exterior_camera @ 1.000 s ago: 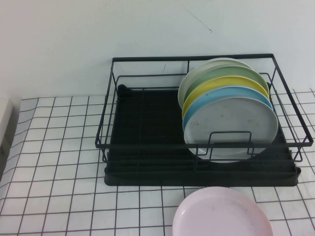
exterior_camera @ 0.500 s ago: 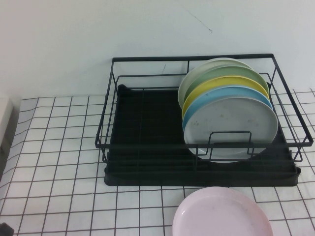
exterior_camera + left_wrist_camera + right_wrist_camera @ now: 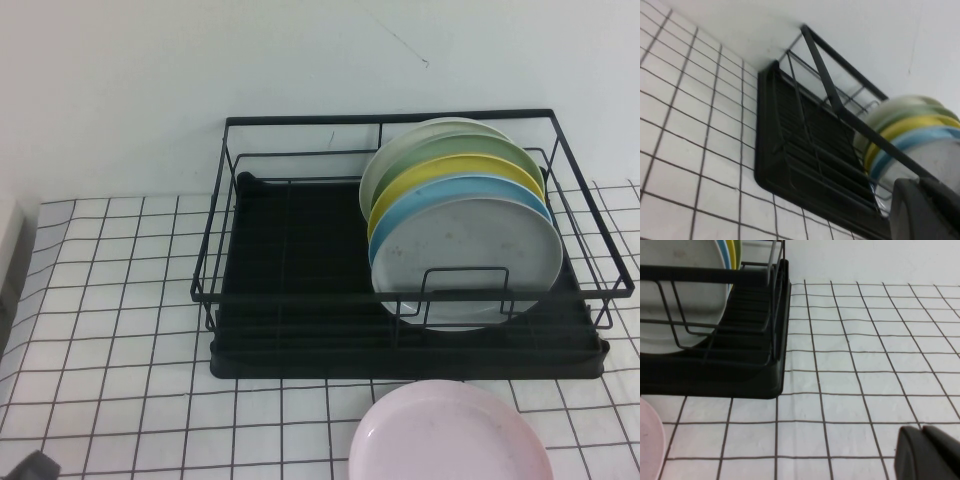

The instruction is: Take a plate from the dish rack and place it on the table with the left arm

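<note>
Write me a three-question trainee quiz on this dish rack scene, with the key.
1. True or false: the grey-white plate stands frontmost in the dish rack.
2. Which plate lies on the table? A blue, B pink, C yellow.
3. Fill in: the left pincer, at the table's near-left edge, and the right pincer, low over the table near the rack's plate end, each hold ____.
Key: 1 true; 2 B, the pink plate; 3 nothing.

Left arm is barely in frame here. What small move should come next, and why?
Probably reach the left gripper, shut and low at the table's near-left corner, toward the grey-white plate standing frontmost in the dish rack, opening on the way. The right gripper sits shut, beside the rack.
</note>
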`<action>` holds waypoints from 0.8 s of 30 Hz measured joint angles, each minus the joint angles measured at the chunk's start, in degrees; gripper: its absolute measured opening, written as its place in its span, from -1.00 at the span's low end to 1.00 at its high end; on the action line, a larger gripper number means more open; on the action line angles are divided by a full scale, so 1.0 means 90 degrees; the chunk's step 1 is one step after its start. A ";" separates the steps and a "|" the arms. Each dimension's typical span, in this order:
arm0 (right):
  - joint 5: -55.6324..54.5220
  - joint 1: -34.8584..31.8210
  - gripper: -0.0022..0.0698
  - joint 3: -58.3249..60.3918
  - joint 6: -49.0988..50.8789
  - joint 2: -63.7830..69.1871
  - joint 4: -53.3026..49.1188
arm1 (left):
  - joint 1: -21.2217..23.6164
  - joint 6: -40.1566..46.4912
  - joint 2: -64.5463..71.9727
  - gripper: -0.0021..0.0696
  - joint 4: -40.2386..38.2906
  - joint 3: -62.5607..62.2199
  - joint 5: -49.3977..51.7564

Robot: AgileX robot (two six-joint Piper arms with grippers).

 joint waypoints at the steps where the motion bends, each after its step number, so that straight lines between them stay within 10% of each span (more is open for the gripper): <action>1: 0.0000 0.0000 -0.94 0.0000 0.0000 0.0000 0.0000 | 0.0000 0.0059 0.0020 -0.95 0.0029 -0.0061 0.0232; 12: 0.0000 0.0000 -0.94 0.0000 0.0000 0.0000 0.0000 | 0.0000 0.1297 0.3063 -0.95 0.1871 -0.3313 0.3145; 24: 0.0000 0.0000 -0.94 0.0000 0.0000 0.0000 0.0000 | -0.0747 0.3312 0.7550 -0.95 0.1679 -0.6550 0.4169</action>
